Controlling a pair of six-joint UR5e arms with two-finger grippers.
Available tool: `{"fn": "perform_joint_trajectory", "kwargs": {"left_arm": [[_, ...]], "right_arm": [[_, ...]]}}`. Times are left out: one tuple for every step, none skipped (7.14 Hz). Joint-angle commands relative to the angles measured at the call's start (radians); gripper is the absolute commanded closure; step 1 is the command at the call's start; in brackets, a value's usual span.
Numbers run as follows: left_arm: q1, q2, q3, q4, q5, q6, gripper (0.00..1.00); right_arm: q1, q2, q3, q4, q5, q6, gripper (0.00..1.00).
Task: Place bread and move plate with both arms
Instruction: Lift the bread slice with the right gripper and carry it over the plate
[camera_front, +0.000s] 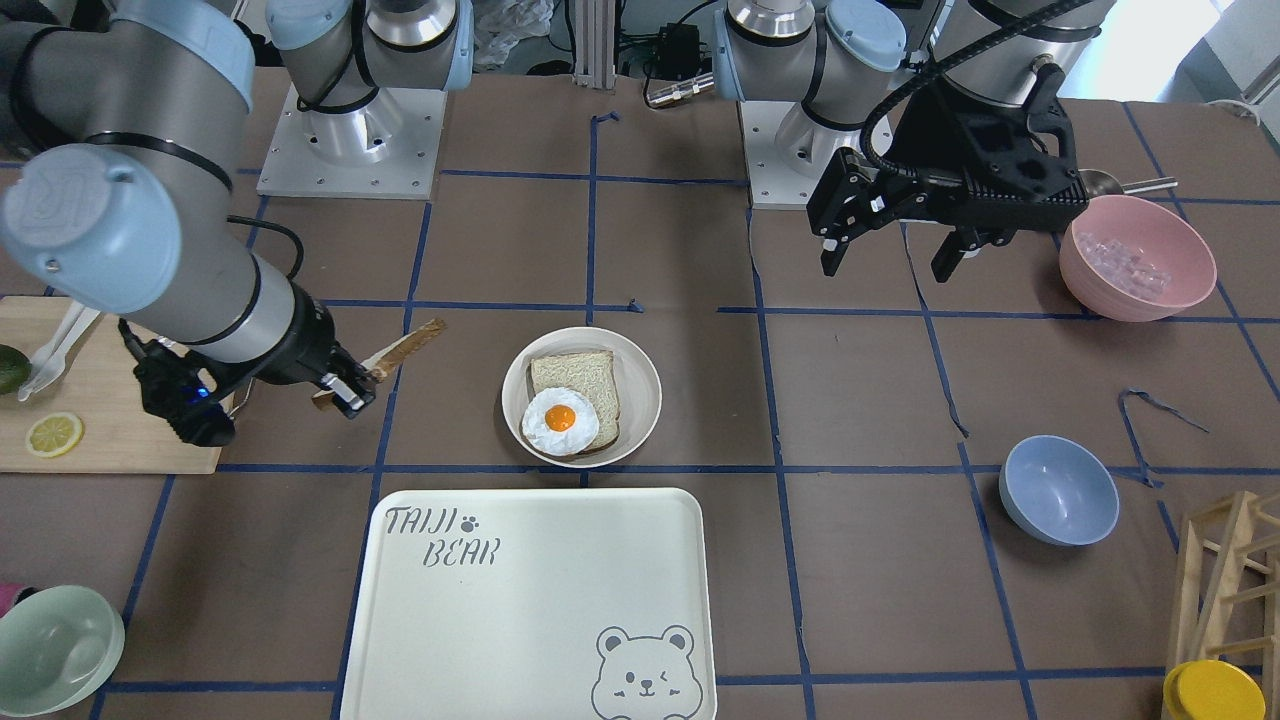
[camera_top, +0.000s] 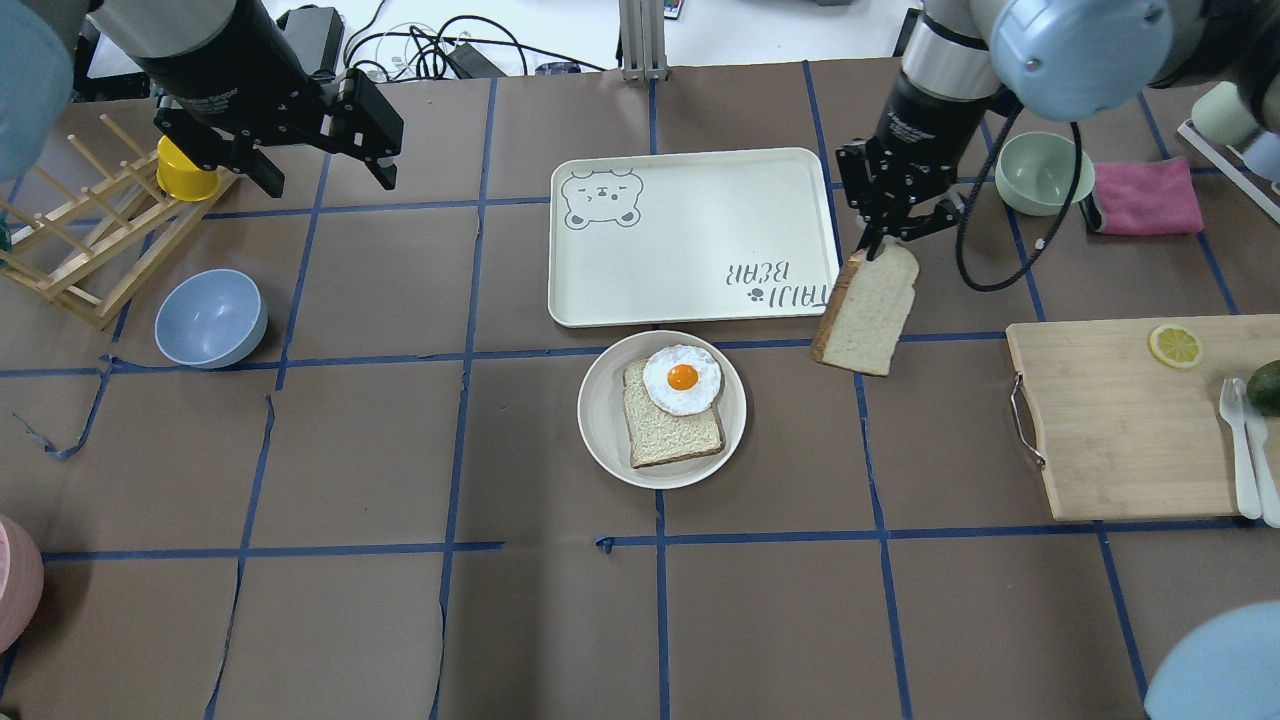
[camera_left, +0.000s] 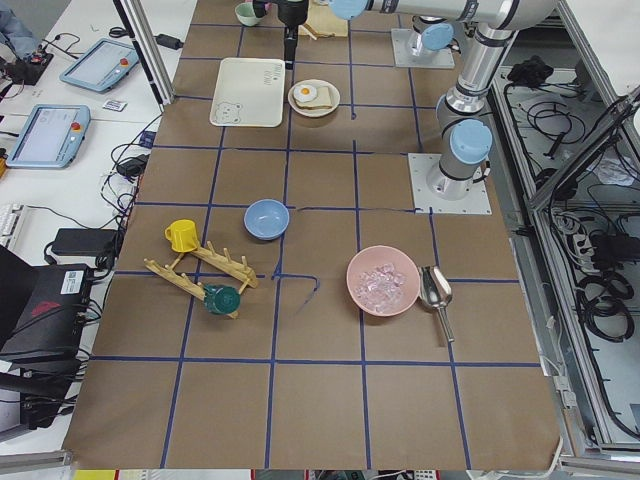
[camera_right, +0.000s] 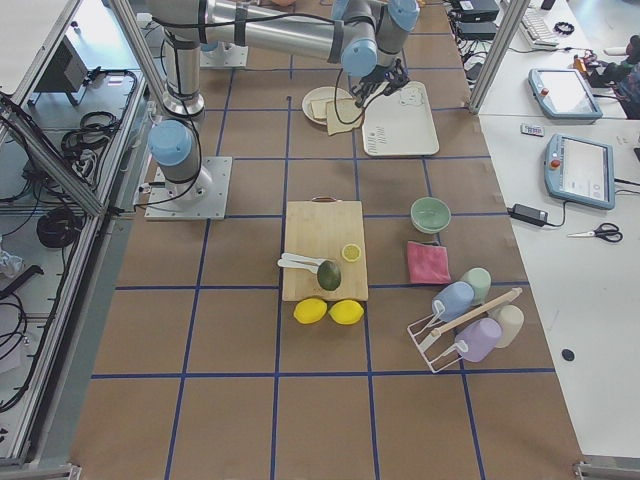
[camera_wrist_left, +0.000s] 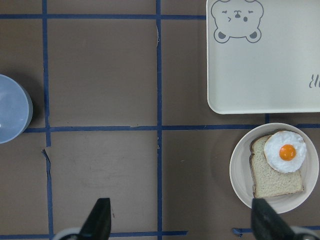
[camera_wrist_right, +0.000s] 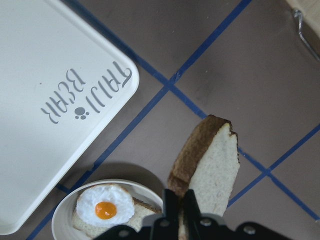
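My right gripper (camera_top: 880, 245) is shut on the top edge of the bread (camera_top: 868, 310), a thick dark-crusted slice. The slice hangs above the table, right of the plate (camera_top: 600, 420) and beside the tray's near right corner. The right wrist view shows the bread (camera_wrist_right: 210, 165) held between the closed fingers (camera_wrist_right: 170, 202), with the plate (camera_wrist_right: 62, 220) at lower left. The plate holds a thinner slice (camera_top: 672, 430) with a fried egg (camera_top: 682, 378) on it. My left gripper (camera_top: 320, 165) is open and empty, high over the far left of the table.
The large bear tray (camera_top: 690, 235) lies just beyond the plate. A cutting board (camera_top: 1130, 420) with a lemon slice and cutlery lies at the right. A blue bowl (camera_top: 210, 318) and a wooden rack (camera_top: 80, 250) are at the left, a green bowl (camera_top: 1045, 172) at the far right.
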Motion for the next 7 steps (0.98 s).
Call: {"fn": "perform_joint_trajectory", "kwargs": {"left_arm": [[0.0, -0.001, -0.002, 0.0, 0.0, 0.002, 0.0], [0.0, -0.001, -0.002, 0.0, 0.0, 0.002, 0.0], [0.0, -0.001, -0.002, 0.0, 0.0, 0.002, 0.0], [0.0, -0.001, -0.002, 0.0, 0.0, 0.002, 0.0], [0.0, -0.001, -0.002, 0.0, -0.001, 0.0, 0.0], [0.0, -0.001, -0.002, 0.0, -0.001, 0.0, 0.0], [0.0, -0.001, -0.002, 0.0, -0.001, 0.002, 0.0]], "right_arm": [[0.145, 0.054, -0.002, -0.096, 0.023, 0.193, 1.0], [0.185, 0.078, -0.002, -0.124, 0.023, 0.233, 1.0], [0.212, 0.086, 0.001, -0.127, 0.023, 0.249, 1.0], [0.235, 0.098, 0.001, -0.127, 0.023, 0.26, 1.0], [0.248, 0.108, 0.004, -0.122, 0.022, 0.26, 1.0], [0.249, 0.108, 0.005, -0.11, 0.022, 0.26, 1.0], [0.249, 0.112, 0.01, -0.113, 0.02, 0.246, 1.0]]}}
